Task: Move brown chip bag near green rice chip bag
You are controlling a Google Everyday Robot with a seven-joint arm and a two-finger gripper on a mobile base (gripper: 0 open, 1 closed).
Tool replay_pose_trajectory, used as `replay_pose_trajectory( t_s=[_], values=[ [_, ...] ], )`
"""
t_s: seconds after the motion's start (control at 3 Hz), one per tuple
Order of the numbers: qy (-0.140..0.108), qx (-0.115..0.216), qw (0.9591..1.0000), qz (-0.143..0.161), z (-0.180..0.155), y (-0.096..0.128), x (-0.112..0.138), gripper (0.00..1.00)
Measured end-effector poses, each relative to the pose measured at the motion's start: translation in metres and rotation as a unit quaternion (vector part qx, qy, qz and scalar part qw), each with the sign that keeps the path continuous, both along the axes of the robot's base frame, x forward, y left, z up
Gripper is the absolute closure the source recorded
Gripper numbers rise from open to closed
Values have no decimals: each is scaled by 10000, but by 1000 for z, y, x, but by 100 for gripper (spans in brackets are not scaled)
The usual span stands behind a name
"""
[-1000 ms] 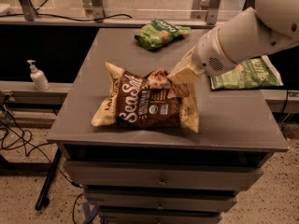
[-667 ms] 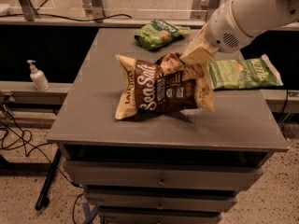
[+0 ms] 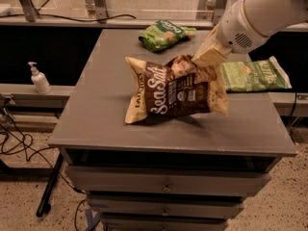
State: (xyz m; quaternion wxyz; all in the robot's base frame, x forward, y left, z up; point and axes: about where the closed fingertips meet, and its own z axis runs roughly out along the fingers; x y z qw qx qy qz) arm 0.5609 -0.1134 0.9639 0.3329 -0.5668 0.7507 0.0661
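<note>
- The claw (image 3: 201, 61) sits over the middle-right of the desk (image 3: 103, 105), at the end of the white arm (image 3: 260, 13) that reaches in from the upper right.
- It is clenched on the crumpled top edge of the brown chip bag (image 3: 173, 91). Pinching that thin seam gives the fingers something flat to bite, where the puffy body would slip.
- Held by one edge, the bag hangs tilted, its "Sea Salt" lettering running sideways. The lower left corner dips toward the desk and a shadow lies under it, so most of the bag seems to be clear of the surface; whether that corner touches, I cannot tell.
- A small green chip bag (image 3: 163, 34) lies at the far edge of the desk, apart from the brown bag, with bare desk between them.
- A flatter, paler green bag (image 3: 252, 74) lies at the right edge, just beside the brown bag; it is the target.
- By my judgement the carry is underway: the bag needs to go toward the far right and be set down by the flat green bag without knocking it.
- A pump bottle (image 3: 39, 78) stands on a ledge to the left, well out of the way.
</note>
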Motion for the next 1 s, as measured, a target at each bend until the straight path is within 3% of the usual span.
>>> replay_pose_trajectory(
  t_s=[0.33,0.67,1.0],
  values=[
    [-200,-390,9980,-447,16,-40,18,100],
    [-719,-574,9904,-1033,43,-91,45,100],
    [-1347,-496,9752,-1685,71,-126,80,100]
  ],
)
